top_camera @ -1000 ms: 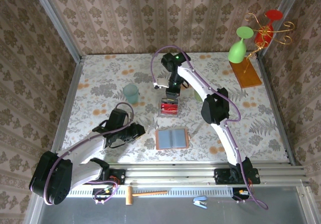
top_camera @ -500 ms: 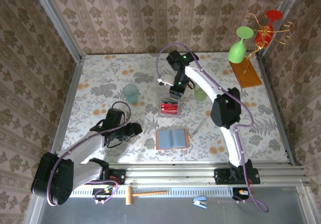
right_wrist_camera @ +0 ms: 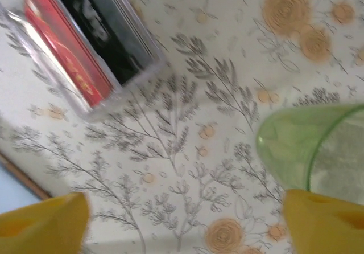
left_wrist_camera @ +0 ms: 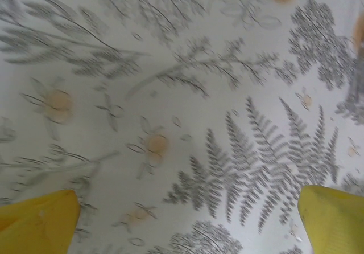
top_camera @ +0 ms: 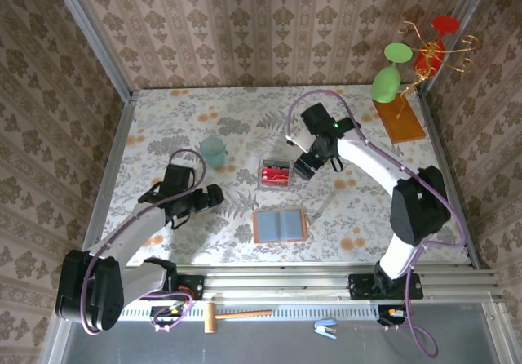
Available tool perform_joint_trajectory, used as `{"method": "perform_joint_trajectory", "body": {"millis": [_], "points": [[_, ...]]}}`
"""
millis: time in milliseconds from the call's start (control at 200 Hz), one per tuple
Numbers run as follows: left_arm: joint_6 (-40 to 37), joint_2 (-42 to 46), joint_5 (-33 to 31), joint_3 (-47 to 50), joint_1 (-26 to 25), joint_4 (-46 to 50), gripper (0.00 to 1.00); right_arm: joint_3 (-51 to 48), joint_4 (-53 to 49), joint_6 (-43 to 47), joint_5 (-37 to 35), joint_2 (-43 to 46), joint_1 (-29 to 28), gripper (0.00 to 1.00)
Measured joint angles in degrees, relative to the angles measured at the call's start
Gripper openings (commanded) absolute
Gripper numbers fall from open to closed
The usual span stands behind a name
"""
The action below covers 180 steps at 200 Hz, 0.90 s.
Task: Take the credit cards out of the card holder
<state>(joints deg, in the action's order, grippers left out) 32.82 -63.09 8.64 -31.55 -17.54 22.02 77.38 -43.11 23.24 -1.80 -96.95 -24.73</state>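
Floral-patterned table (top_camera: pixel 163 127) is carrying everything. Left arm is reaching in from the near-left corner, right arm is arching across from the near right. The left gripper (top_camera: pixel 208 197) is hovering over bare cloth, well left of the card holder. The right gripper (top_camera: pixel 303 166) is hanging just right of the clear plastic box (top_camera: pixel 275 174). A wooden board (top_camera: pixel 400 119) is sitting at the far right with an inverted green wine glass (top_camera: pixel 391 74) above it. The card holder (top_camera: pixel 280 225) is lying open and flat, grey-blue inside up, near the front edge and just in front of the box, apart from both grippers. A teal cup (top_camera: pixel 213 151) is standing between the left gripper and the box, further back. The credit cards (top_camera: pixel 275 170) are showing red inside the clear box. Left wrist view: left gripper (left_wrist_camera: pixel 185 222) is spread wide, with the yellow fingertips (left_wrist_camera: pixel 34 220) at opposite corners and only cloth between them, so released and holding nothing. Right wrist view: right gripper (right_wrist_camera: pixel 182 225) is likewise released and empty. That view is showing the box wall (right_wrist_camera: pixel 131 66) and a red card (right_wrist_camera: pixel 62 43) close up, plus a green translucent cup (right_wrist_camera: pixel 318 151) just beside one fingertip, a spot the right arm is covering from overhead.
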Motion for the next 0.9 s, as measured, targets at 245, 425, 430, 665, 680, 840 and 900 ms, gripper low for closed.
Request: {"method": "perform_joint_trajectory", "body": {"millis": [245,425,430,665,680,840,900], "points": [[-5.2,0.2,-7.9,-1.0,5.2,1.4,1.00,-16.0,12.0,-8.6,-8.7,10.1,5.4,1.00],[-7.9,0.5,-11.8,-1.1,9.7,0.0,1.00,-26.9,22.1,-15.3,-12.1,16.3,10.3,1.00],[-8.0,0.5,-11.9,-1.1,9.8,0.0,1.00,-27.4,22.5,-15.6,-12.2,16.6,10.5,1.00],[-14.3,1.2,-19.6,-1.5,14.4,-4.5,1.00,-37.9,36.3,-22.4,-13.2,20.4,18.7,1.00],[-14.7,1.2,-20.0,-1.5,14.8,-5.0,1.00,-38.4,37.3,-22.8,-13.2,20.4,19.1,1.00],[-20.0,1.6,-22.4,1.1,16.0,-15.0,1.00,-44.6,48.4,-26.1,-13.4,20.5,22.4,1.00],[-22.0,1.6,-22.7,4.3,16.2,-21.0,1.00,-46.2,52.1,-27.0,-13.5,20.3,23.0,1.00]]}}
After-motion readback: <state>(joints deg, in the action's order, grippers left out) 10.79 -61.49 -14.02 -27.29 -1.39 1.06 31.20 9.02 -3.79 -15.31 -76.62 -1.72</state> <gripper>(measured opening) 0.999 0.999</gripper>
